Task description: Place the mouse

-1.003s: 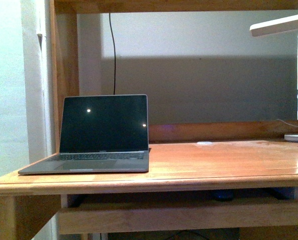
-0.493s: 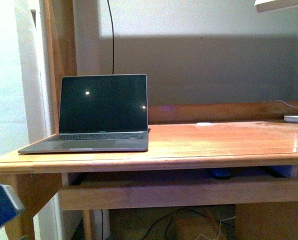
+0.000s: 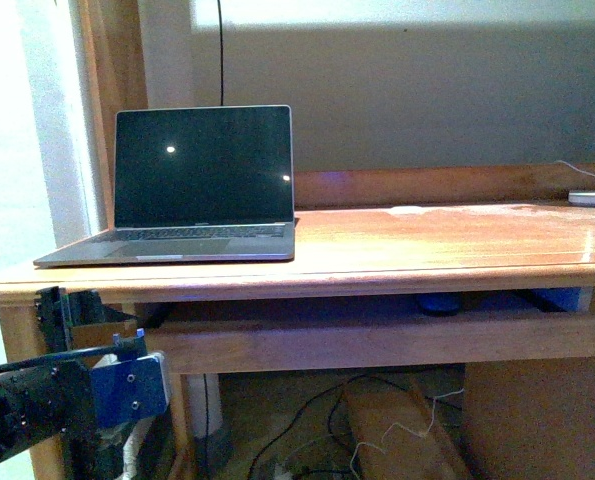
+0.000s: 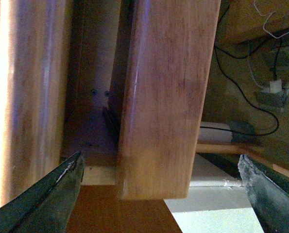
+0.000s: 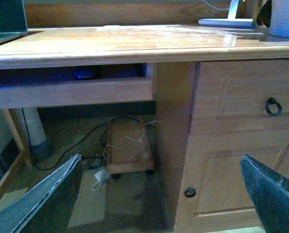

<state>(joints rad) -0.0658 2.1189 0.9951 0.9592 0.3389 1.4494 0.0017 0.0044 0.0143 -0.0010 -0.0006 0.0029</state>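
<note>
- Framing is shifting from a second ago: the orange-brown wooden desk top (image 3: 427, 250) is sitting higher in the front view. The floor (image 3: 267, 405) beneath the desk top is coming into sight, and the white lamp arm that was above its right end is no longer showing.
- Black left arm (image 3: 37, 410), with a blue bracket on its wrist, is now showing below the desk top's left corner, where nothing was showing a second ago.
- Judging from this, the robot is lowering itself to work under the desk top, so the task is only just starting.
- Small dark rounded mouse (image 3: 439, 303) is lying under the desk top, right of its middle, on the pull-out wooden shelf (image 3: 377, 340). Nothing is touching it.
- Left gripper (image 4: 160, 160) is gaping wide with nothing between its fingers, facing the shelf's front board under the desk top's left end.
- Right gripper (image 5: 160, 159) is likewise spread wide and empty, looking in from slightly above the desk top's level.
- Thin grey laptop with a dark screen (image 3: 192, 200) is standing open on the desk top's left end.
- Shelf's front board is hiding the mouse's lower part. Only a dark bluish hump is showing, too small to confirm its shape.
- Right arm is not appearing in the front view.
</note>
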